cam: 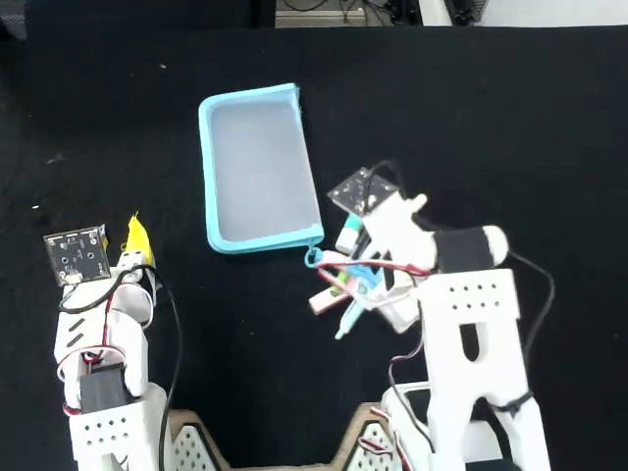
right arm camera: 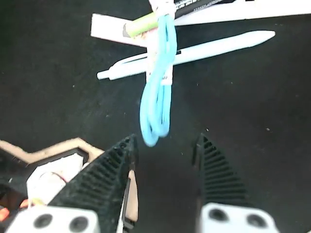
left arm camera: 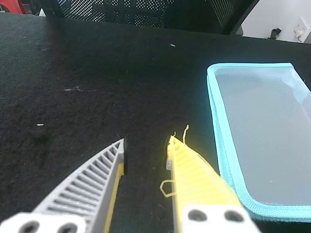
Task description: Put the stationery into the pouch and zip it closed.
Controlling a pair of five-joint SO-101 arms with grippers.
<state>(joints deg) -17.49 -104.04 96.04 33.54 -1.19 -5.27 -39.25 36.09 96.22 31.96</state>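
Whole table point(cam: 510, 118) is covered in black cloth with a few specks of lint. The pouch point(cam: 257, 167) lies flat on it, light blue trim, out in front between the two arms. The stationery point(cam: 334, 287) sits heaped on the cloth just off the pouch's near corner, not inside. Left gripper point(left arm camera: 146, 142) is spread apart and empty beside the pouch's edge. Right gripper point(right arm camera: 165, 143) gapes empty too, near a blue cord loop point(right arm camera: 155, 107) and a white pen point(right arm camera: 218, 46). Behind the table are a mesh chair back point(left arm camera: 121, 12) and a white wall point(left arm camera: 272, 19).
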